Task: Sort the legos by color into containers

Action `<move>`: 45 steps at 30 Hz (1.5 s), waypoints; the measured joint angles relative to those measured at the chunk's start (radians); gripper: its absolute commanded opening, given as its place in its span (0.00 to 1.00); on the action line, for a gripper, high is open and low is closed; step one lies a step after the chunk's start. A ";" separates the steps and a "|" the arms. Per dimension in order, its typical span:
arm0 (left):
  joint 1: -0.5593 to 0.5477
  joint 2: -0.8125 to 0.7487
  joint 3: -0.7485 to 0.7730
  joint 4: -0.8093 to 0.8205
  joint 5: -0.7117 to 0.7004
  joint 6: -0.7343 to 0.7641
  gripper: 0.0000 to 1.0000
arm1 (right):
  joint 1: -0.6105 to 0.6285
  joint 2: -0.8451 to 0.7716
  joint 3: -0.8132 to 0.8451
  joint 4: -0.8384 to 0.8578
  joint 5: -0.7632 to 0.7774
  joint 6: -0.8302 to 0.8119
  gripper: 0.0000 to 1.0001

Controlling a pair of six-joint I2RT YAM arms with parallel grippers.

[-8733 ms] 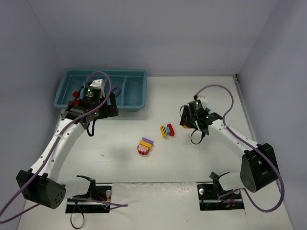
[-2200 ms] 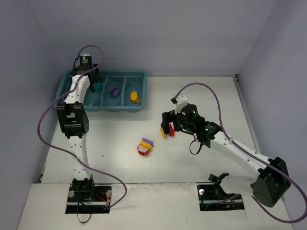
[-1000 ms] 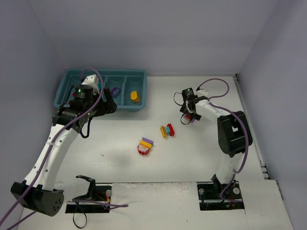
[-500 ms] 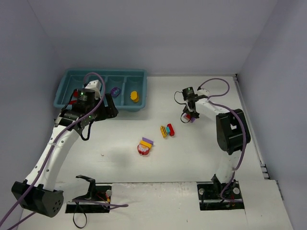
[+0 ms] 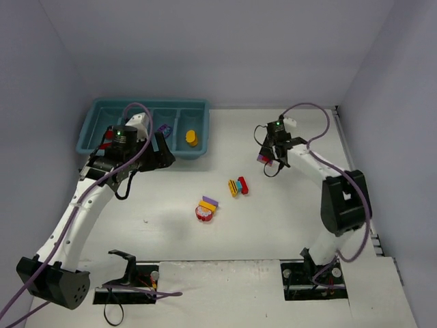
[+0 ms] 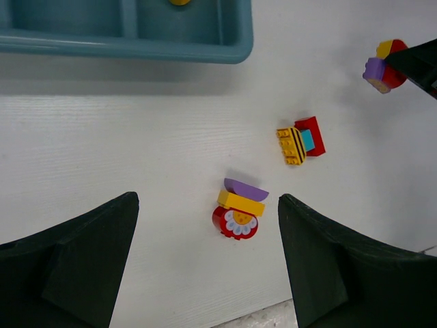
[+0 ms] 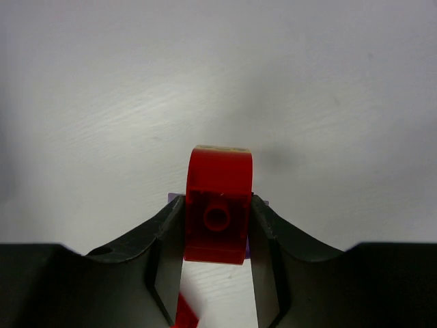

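Red-topped lego stack (image 7: 218, 171) is gripped by the closed right gripper (image 7: 216, 206), well right of the tray (image 5: 150, 104).
The left gripper (image 6: 207, 199) is spread wide, empty, just before the tray.

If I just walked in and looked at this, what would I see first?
Probably the right gripper pinching a bright red lego tight, over on the right side of the white table. Next comes the big teal tray at the far left, with the left gripper wide open near it. In the middle lie a yellow-and-red stack and a red flower stack.
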 measured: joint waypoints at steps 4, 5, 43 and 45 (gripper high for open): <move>-0.038 0.023 0.000 0.056 0.056 -0.024 0.76 | 0.000 -0.238 -0.077 0.124 -0.201 -0.113 0.00; -0.050 0.032 0.000 0.073 0.067 -0.032 0.76 | 0.000 -0.291 -0.085 0.154 -0.253 -0.138 0.00; -0.429 0.310 0.068 0.557 0.006 -0.340 0.51 | 0.032 -0.575 -0.284 0.493 -0.843 -0.224 0.00; -0.429 0.310 0.068 0.565 0.000 -0.343 0.46 | 0.035 -0.575 -0.284 0.496 -0.833 -0.220 0.00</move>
